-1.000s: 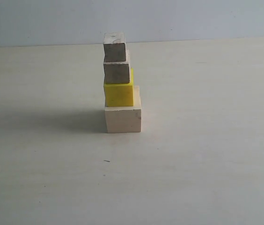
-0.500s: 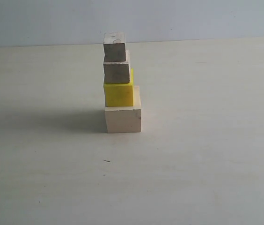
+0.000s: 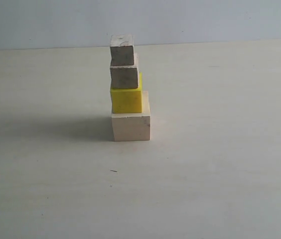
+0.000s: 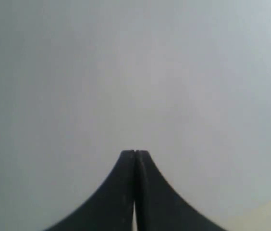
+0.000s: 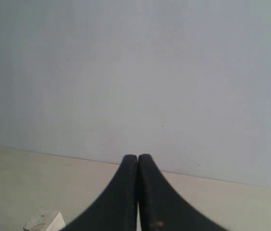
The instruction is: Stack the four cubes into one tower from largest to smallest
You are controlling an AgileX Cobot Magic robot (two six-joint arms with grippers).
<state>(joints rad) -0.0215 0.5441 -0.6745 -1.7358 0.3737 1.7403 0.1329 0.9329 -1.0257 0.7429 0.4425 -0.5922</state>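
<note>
- Left hand [image 4: 135,153]: pressed closed on nothing, with mostly blank wall and a corner of the tabletop in its view. It is out of the exterior view, so a reach toward the middle could sweep the tower.
- Tower [image 3: 128,89]: all 4 cubes stand stacked mid-tabletop [image 3: 220,174], in order big cube [image 3: 131,127], yellow cube [image 3: 126,100], small cube [image 3: 124,77], smallest cube [image 3: 122,50].
- The upper 3 sit toward the left side of the base, not centred. A knock from the right would likely tip them off that side.
- The top 2 have the least footing, so a jolt to the tabletop could slide them.
- Right hand [image 5: 138,156]: closed and empty. A pale cube [image 5: 43,220] shows at the edge of its view; I cannot tell which one. This arm looks the nearer, so a low or sideways move is the likelier cause of a hit.
</note>
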